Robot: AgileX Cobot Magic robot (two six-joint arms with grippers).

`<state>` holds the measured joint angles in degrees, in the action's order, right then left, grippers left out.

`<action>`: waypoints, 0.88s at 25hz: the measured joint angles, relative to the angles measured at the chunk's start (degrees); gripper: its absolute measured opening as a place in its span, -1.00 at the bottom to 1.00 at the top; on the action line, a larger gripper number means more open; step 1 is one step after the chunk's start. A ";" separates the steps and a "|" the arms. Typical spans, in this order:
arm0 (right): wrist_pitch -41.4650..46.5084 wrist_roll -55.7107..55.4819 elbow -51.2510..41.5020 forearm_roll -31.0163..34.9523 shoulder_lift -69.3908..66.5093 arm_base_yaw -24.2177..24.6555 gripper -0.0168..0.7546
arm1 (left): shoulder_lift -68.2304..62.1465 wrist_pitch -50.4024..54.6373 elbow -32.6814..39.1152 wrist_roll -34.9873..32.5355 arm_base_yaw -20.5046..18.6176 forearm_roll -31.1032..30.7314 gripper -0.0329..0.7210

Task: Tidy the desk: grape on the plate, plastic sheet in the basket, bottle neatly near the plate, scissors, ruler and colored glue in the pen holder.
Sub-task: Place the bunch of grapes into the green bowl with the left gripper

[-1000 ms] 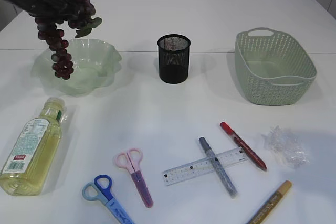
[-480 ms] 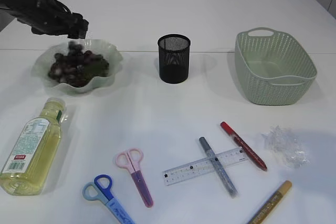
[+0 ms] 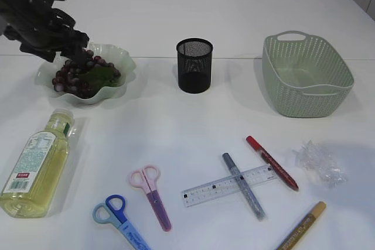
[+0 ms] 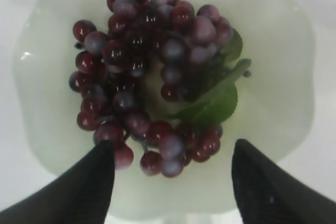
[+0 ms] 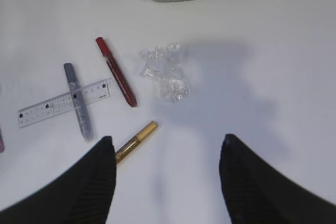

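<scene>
The dark red grape bunch lies on the pale green wavy plate at the left; it also shows in the left wrist view. My left gripper is open and empty just above the bunch. My right gripper is open and empty above the table, out of the exterior view. The crumpled plastic sheet lies right of the red glue pen. The grey glue pen crosses the ruler. A gold glue pen, pink scissors and blue scissors lie in front. The bottle lies on its side.
The black mesh pen holder stands at the centre back. The green woven basket stands at the right back. In the right wrist view, the plastic sheet, red pen, grey pen, ruler and gold pen show.
My left gripper lowered the hanging grape bunch onto the plate, let go of it and opened. It now sits low over the bunch. Nothing else moved.
</scene>
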<state>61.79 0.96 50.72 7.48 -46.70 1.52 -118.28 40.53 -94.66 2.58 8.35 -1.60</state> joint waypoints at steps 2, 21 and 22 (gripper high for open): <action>-0.74 0.00 0.00 0.10 0.00 0.00 0.31 | 2.08 2.83 0.00 0.00 0.00 0.00 0.37; 2.02 -0.96 6.63 0.47 -7.28 0.62 0.31 | 25.76 14.48 16.72 0.00 0.00 2.63 0.25; 2.02 -0.96 7.04 0.60 -8.14 0.62 0.31 | 27.17 14.34 18.94 0.00 0.00 2.63 0.25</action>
<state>63.81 0.00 57.76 8.08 -54.84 2.14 -91.11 54.87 -75.72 2.58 8.35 1.03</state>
